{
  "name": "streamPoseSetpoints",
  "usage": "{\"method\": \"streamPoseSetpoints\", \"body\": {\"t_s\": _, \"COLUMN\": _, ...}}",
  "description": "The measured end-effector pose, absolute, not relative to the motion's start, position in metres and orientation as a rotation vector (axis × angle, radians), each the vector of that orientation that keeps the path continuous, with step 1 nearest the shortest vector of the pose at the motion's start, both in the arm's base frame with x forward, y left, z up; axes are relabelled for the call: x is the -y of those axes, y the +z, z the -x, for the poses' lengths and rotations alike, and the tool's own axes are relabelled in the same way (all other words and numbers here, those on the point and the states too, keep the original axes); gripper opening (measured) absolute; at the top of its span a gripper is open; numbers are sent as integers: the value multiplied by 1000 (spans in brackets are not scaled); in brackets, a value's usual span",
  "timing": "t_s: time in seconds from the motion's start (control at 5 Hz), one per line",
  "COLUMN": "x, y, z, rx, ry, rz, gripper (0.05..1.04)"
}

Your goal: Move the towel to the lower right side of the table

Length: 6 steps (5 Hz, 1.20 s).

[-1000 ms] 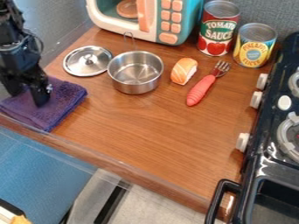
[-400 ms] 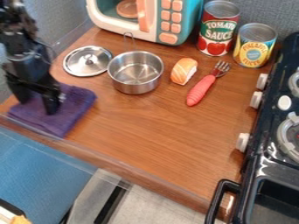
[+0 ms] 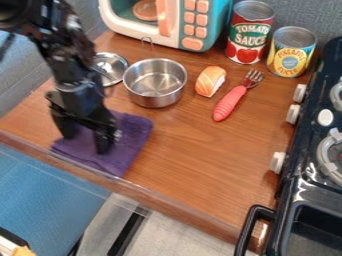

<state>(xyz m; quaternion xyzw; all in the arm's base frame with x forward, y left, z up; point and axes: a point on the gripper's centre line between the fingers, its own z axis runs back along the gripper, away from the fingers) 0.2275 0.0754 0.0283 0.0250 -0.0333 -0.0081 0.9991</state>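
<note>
Nearest me, a black handle point(image 3: 252, 220) sticks out from the black stove point(image 3: 294, 195) and overhangs the right end of the bench point(image 3: 194, 155), close to its front edge. That front edge runs at a slant, from the left side down to the handle. Beyond the bench's front edge and lower down, I see a blue surface point(image 3: 47, 195) on the left. The purple towel point(image 3: 137, 131) lies on the left part of the bench, its nearest corner right beside that edge; I can't tell whether it touches the lip. The claw point(image 3: 87, 145) hangs over the towel, tips down at the cloth, unclenched, with its two sides well apart. The black arm point(image 3: 75, 65) slants in from the upper left. From the towel's right side, brown wood stretches across to the stove's pale knobs, giving a broad lane between front edge and utensils. Past that lane a fork with a red handle point(image 3: 229, 103) lies at a slant, near a sushi-like piece point(image 3: 210, 81). A steel pot point(image 3: 155, 95) stands farther left, with a lid point(image 3: 115, 65) just beside it, partly behind the arm. At the back stand two cans, red point(image 3: 250, 32) and yellow point(image 3: 291, 52), and a toy microwave point(image 3: 217, 25).
</note>
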Motion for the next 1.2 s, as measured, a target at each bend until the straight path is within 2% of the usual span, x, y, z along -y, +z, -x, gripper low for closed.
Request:
{"method": "streamPoseSetpoints", "body": {"t_s": 1.0, "x": 55, "y": 27, "z": -248, "rx": 100, "ry": 51, "rz": -22, "gripper": 1001}}
{"method": "streamPoseSetpoints", "body": {"t_s": 1.2, "x": 60, "y": 28, "z": -251, "rx": 96, "ry": 39, "rz": -23, "gripper": 1001}}
